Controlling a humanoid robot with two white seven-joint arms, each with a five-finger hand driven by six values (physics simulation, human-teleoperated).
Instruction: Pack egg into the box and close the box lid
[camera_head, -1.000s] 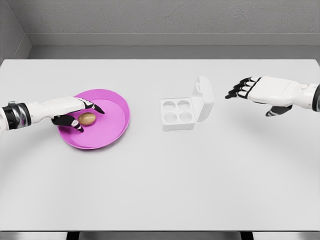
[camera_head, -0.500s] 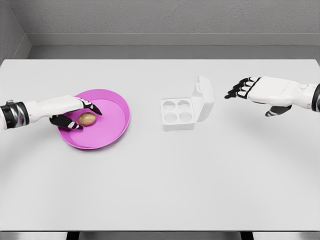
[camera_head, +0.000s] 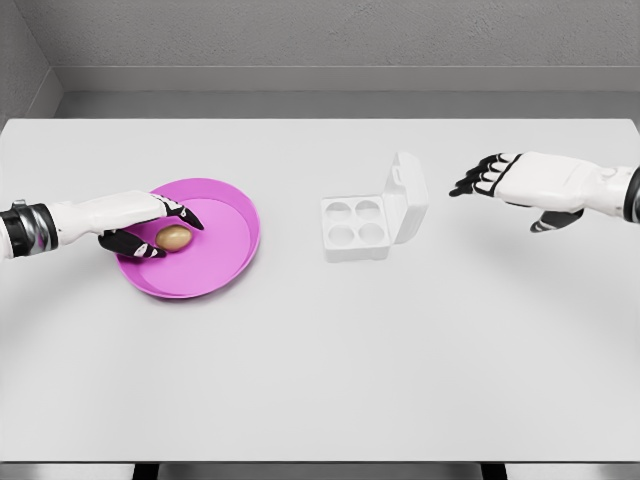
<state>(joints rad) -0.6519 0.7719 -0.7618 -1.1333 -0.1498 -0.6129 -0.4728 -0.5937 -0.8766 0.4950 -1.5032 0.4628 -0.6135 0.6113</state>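
Egg (camera_head: 174, 237), brown, lies in a pink plate (camera_head: 225, 258) on the white table (camera_head: 320, 370), the left hand (camera_head: 140, 222) curled around it. Well to its right, a white four-cup egg box (camera_head: 355, 228) sits empty, lid (camera_head: 407, 196) raised. Beyond it, the right hand (camera_head: 520, 182) hovers, fingers spread.
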